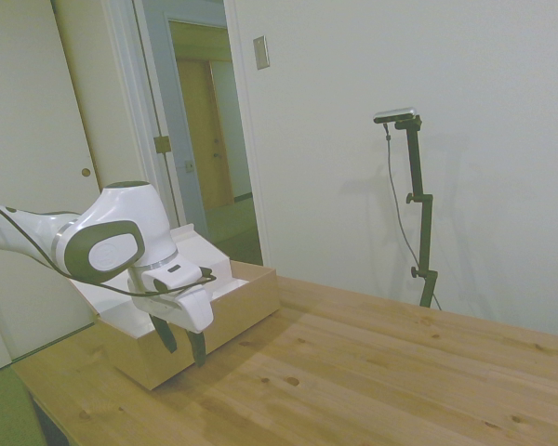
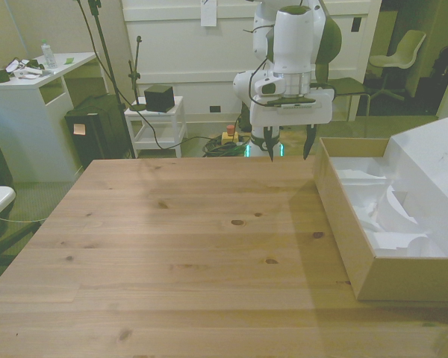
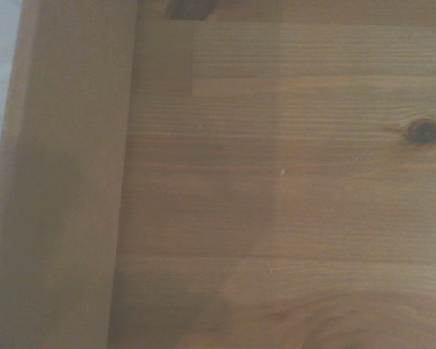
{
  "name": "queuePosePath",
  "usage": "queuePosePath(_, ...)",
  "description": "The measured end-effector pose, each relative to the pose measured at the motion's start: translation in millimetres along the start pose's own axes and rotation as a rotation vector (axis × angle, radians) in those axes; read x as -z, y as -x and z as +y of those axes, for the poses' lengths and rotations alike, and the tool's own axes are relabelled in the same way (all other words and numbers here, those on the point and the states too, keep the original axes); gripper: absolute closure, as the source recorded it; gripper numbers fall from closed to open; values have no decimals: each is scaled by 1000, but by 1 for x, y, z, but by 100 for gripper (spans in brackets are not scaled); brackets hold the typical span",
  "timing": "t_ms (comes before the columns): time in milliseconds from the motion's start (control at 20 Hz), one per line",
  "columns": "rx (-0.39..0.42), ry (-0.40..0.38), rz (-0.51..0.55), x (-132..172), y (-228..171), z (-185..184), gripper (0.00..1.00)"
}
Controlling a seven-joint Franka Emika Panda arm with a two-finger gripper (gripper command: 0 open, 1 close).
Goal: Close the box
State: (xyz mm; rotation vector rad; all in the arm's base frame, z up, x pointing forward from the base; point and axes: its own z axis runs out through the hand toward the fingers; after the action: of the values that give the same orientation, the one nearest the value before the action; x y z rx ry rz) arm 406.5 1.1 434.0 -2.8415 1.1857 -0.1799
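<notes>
Front view: box [image 2: 343,231] (lid open) runs lengthwise toward the camera.

The white arm [image 2: 295,33] comes down almost vertical, its wrist [image 1: 112,243] bent so that the gripper [image 2: 287,145] points straight downward, with the two dark fingers [image 2: 269,142] spread apart and nothing held between them.

Plain white walls [image 1: 372,84] and an open doorway [image 1: 209,139] with a pale door [image 1: 28,167] show from the side. In the front view, a white side table [image 2: 30,97], small white cart [image 2: 158,123], dark cube [image 2: 159,98], and pale chair [image 2: 403,52] stand behind the desk [image 2: 172,246].
</notes>
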Motion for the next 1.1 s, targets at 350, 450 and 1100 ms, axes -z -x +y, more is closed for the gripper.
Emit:
queuePosePath(350,10,3,-4,-2,4,-1,0)
queuePosePath(450,10,-3,3,1,6,0,0)
queuePosePath(1100,89,-124,54,67,-3,-50,0)
